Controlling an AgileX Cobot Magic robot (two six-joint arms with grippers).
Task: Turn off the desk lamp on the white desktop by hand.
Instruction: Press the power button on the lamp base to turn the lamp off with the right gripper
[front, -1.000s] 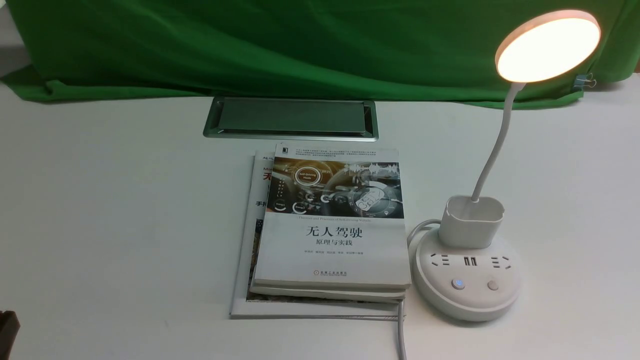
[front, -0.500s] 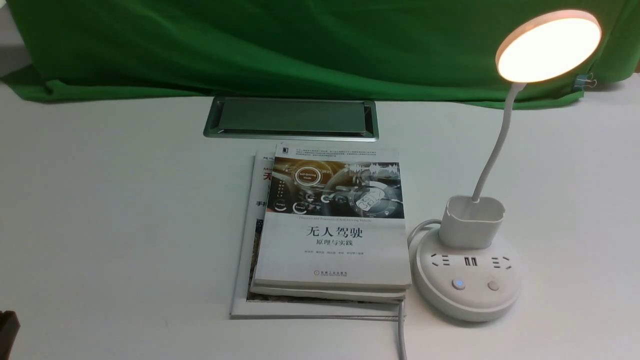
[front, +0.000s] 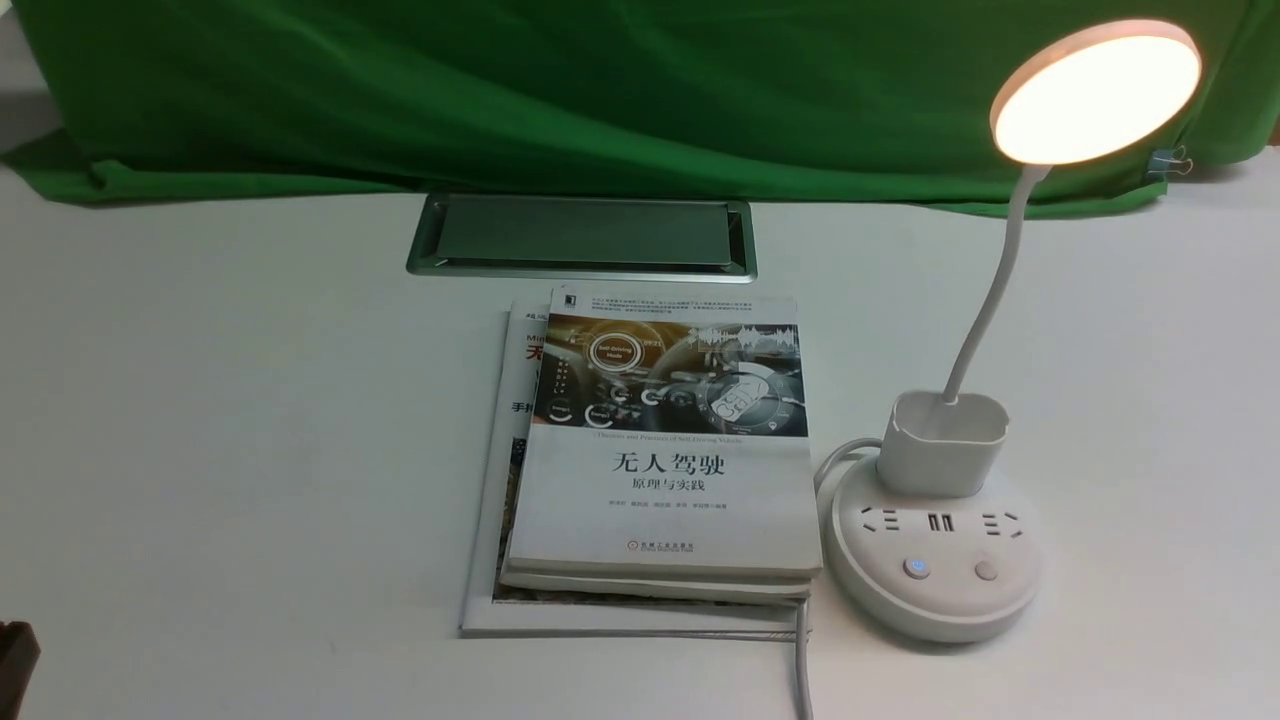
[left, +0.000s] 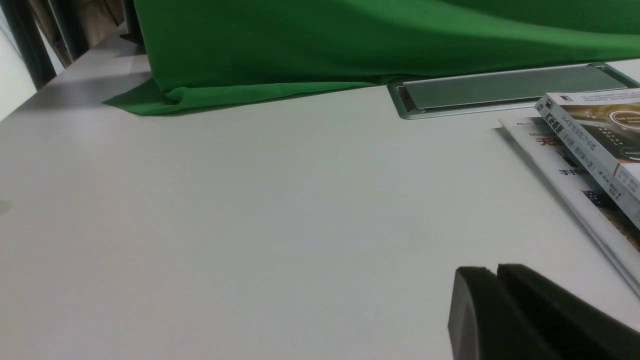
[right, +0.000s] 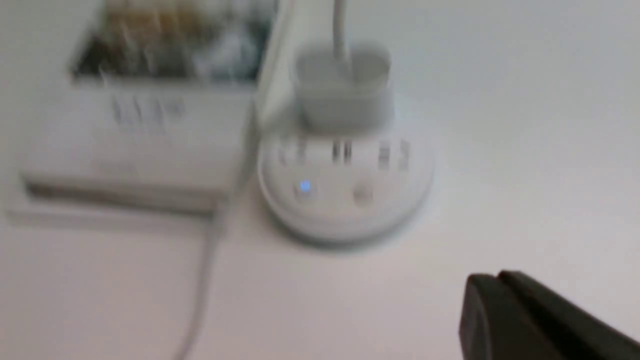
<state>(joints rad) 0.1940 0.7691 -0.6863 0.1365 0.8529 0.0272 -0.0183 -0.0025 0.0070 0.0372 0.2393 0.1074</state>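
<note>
The desk lamp stands at the right of the white desktop, its disc head glowing. On its round base one button shows a blue light and a plain button sits beside it. The blurred right wrist view shows the lamp base ahead of my right gripper, which is shut and empty, some way short of the base. My left gripper is shut and empty over bare desktop, left of the books; only a dark corner of the left arm shows in the front view.
A stack of books lies just left of the lamp base. The lamp's cable runs toward the front edge. A silver-framed grey hatch sits behind the books, before the green cloth.
</note>
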